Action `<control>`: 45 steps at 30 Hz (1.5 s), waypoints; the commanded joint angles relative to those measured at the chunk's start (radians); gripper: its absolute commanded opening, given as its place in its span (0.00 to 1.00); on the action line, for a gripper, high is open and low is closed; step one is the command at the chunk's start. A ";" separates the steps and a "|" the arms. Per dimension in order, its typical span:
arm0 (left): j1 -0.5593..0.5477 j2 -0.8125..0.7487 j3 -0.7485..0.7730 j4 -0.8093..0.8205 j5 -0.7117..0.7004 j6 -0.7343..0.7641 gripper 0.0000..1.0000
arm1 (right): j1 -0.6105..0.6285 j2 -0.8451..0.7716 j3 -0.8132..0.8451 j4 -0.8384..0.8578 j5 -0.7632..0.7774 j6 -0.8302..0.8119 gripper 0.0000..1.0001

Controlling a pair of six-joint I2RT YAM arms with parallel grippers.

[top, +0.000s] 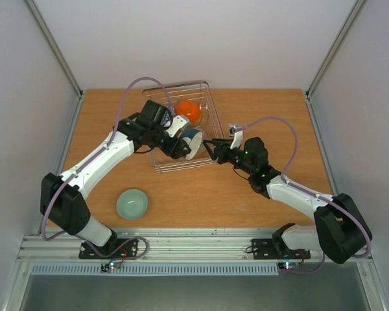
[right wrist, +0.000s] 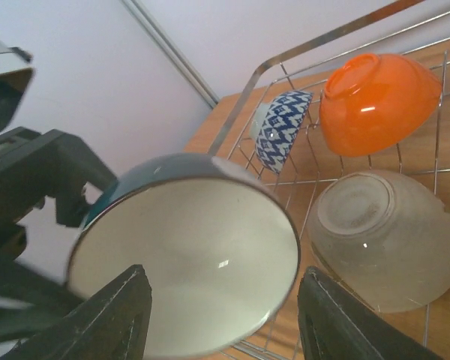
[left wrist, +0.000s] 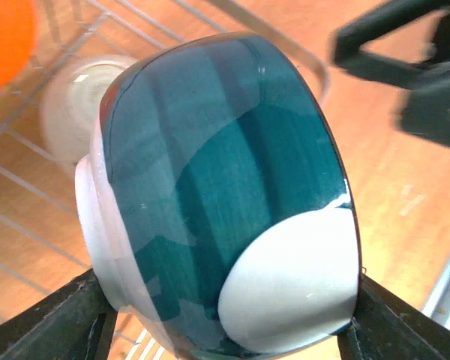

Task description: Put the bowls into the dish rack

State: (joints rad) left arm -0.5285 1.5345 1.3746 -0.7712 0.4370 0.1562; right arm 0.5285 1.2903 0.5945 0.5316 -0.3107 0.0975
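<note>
The teal bowl (left wrist: pixel 232 202) is on edge over the near right corner of the dish rack (top: pixel 181 163), its white inside turned toward the table's right edge. My left hand (left wrist: pixel 225 330) pinches it, one finger on each side of its lower body. I can't tell whether it touches the wires yet.

My right hand (top: pixel 215 150) is just beside the rack's right side, facing the bowl's open mouth. Its fingers are spread and it holds nothing.

Three bowls already sit in the rack: an orange bowl (right wrist: pixel 379 101) and a blue-patterned bowl (right wrist: pixel 281 127) toward the far side, and a beige bowl (right wrist: pixel 382 240) nearer, just behind the teal one. A pale green bowl (top: pixel 131 204) waits well apart on the table (top: pixel 201 201), near the front left.

I judge I'm seating the fourth of five bowls. Next I should lower it until it rests in the rack on edge, clear of the beige bowl. Only then should I open the left fingers, because it could roll or tip. After that comes the green bowl.
</note>
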 commanded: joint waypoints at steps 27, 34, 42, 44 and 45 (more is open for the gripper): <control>-0.126 0.137 -0.032 0.279 -0.870 0.216 0.00 | 0.007 -0.217 -0.160 -0.014 0.059 -0.029 0.54; -0.125 0.139 -0.098 0.345 -0.958 0.302 0.00 | 0.007 -0.215 -0.169 -0.007 0.061 -0.024 0.54; -0.121 0.150 -0.144 0.334 -0.950 0.318 0.00 | 0.006 -0.212 -0.170 -0.007 0.059 -0.019 0.54; -0.119 0.153 -0.144 0.335 -0.958 0.324 0.00 | 0.007 -0.209 -0.171 -0.005 0.056 -0.016 0.54; -0.119 0.158 -0.144 0.334 -0.966 0.329 0.00 | 0.007 -0.209 -0.171 -0.004 0.056 -0.014 0.54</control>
State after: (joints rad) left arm -0.6514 1.6932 1.2205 -0.5270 -0.4747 0.4614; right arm 0.5285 1.0855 0.4335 0.5217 -0.2630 0.0784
